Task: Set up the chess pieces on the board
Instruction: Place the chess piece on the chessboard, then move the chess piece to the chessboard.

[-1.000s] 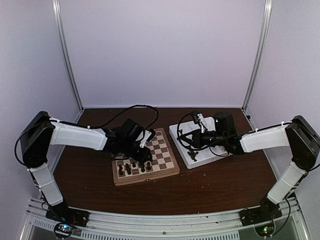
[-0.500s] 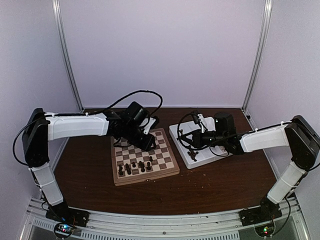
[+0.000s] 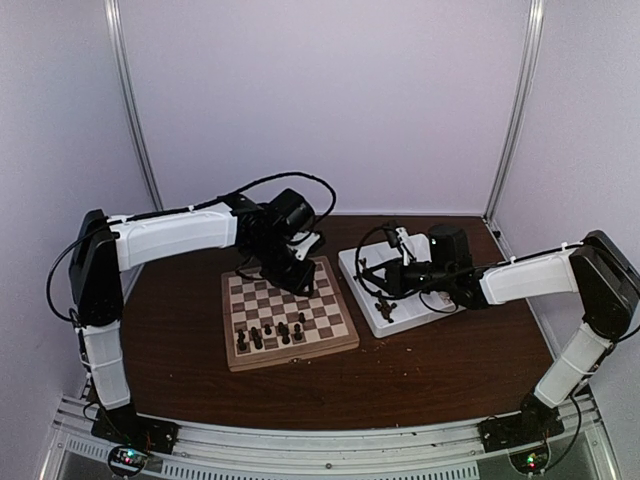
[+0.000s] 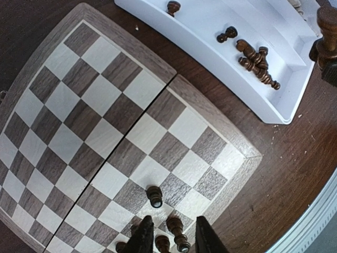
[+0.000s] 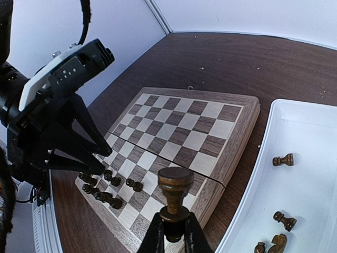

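Chess pieces [image 3: 270,333] stand clustered on the near rows of the board [image 3: 300,295]; more lie in the white tray [image 4: 200,37].
Right gripper [image 5: 172,232] pinches one dark piece [image 5: 175,184] upright near the tray's board-side edge. Left gripper [image 4: 171,238] hovers over the board, fingers parted and empty.

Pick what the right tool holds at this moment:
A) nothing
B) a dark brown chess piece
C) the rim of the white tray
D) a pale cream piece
B: in the right wrist view the right tool is shut on the base of a dark brown chess piece, which stands upright between its fingers.
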You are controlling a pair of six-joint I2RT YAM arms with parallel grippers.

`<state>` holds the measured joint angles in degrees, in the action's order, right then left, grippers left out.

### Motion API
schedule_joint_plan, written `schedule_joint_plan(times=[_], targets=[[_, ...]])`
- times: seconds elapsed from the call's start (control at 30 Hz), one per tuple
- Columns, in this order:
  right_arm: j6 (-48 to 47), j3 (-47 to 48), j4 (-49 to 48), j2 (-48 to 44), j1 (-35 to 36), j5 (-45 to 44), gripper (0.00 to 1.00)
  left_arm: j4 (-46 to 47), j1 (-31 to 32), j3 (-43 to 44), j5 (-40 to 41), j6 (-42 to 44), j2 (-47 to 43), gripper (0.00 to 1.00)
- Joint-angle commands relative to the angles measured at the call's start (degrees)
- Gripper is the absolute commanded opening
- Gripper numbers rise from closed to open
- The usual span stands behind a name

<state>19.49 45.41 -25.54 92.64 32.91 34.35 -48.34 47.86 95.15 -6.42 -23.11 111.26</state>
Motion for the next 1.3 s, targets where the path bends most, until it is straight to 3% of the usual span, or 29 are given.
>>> schedule_joint_plan(times=[0.0, 0.53, 1.27], targets=[[-0.36, 0.06, -0.47, -1.77, -0.77, -3.0, 0.0, -5.3, 0.04, 3.19, -0.72, -0.62, 2.12, 0.28], [-0.45, -0.49, 0.54, -2.82, -1.21, -5.61, 0.0, -6.34, 1.01, 5.29, 3.03, -1.55, 7.96, 0.32], [-0.41, -0.06, 0.53, -2.08, -1.27, -5.18, 0.0, -6.71, 1.42, 5.74, 5.33, -0.96, 10.64, 0.28]])
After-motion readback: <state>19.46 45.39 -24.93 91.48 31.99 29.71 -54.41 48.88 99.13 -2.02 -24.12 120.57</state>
